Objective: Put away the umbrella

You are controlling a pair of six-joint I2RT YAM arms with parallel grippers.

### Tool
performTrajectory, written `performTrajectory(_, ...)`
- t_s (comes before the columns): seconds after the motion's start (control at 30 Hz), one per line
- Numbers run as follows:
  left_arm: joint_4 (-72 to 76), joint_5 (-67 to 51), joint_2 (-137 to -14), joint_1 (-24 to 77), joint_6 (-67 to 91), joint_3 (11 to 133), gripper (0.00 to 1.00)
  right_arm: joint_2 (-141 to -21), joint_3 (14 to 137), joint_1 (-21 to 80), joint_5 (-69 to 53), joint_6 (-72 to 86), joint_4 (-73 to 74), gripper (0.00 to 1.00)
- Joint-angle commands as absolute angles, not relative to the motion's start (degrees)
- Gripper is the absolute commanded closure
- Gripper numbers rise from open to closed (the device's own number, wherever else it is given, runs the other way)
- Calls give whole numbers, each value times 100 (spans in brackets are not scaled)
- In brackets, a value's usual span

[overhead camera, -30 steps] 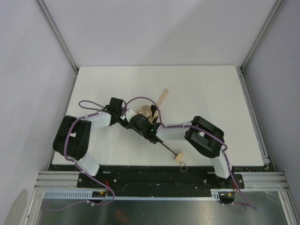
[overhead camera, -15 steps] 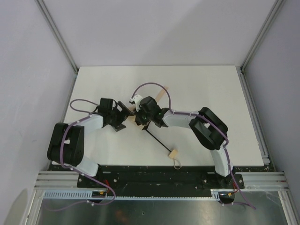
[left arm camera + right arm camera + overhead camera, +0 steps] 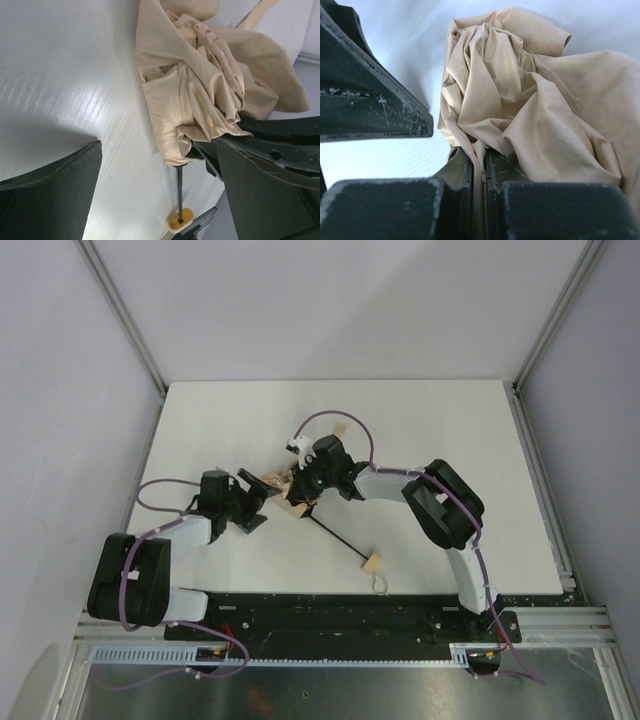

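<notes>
Right gripper (image 3: 479, 172) is closed on a fold of the umbrella (image 3: 291, 506); the wrist view shows tan cloth squeezed between its two fingers (image 3: 460, 170), with the rest of the canopy (image 3: 520, 100) bunched and creased just beyond them. Left gripper (image 3: 159, 150) stands wide and holds nothing. Its dark fingers (image 3: 50, 195) frame the near edge of the crumpled cloth without touching it, and bare table (image 3: 60, 75) shows between them. From above, the two grippers face each other near the middle of the table, the left one (image 3: 254, 502) just beside the cloth and the right one (image 3: 298, 492) on it. The umbrella lies on the table between them, its canopy gathered into a loose, wrinkled bundle and not wrapped tight. A thin black shaft (image 3: 335, 540) runs out from under the bundle toward the near right and ends at a small tan handle (image 3: 373, 562), which rests on the table well apart from both grippers. A loop strap (image 3: 384, 586) trails from the handle to the table's near edge. A flat tan band (image 3: 338, 436) sticks out past the right wrist on the far side.
</notes>
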State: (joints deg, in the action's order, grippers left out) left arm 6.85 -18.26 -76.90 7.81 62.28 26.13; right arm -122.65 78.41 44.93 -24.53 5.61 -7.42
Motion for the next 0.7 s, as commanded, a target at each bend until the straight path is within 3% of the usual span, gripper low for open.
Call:
performTrajectory(0.0, 1167, -1466, -7894, 839, 6937, 2484, 2, -13184, 7298, 4506, -2791, 626, 1245, 100)
performTrajectory(0.43, 1597, -140, -9166, 1300, 7254, 2813, 17, -13494, 7555, 4281, -3650, 666, 1341, 100)
performTrajectory(0.57, 1593, -61, -9474, 1347, 6961, 2996, 39, -13553, 7752, 4264, -3810, 600, 1500, 100)
performTrajectory(0.67, 1596, -45, -9622, 1420, 6772, 3109, 67, -13543, 7869, 4269, -3859, 542, 1611, 100)
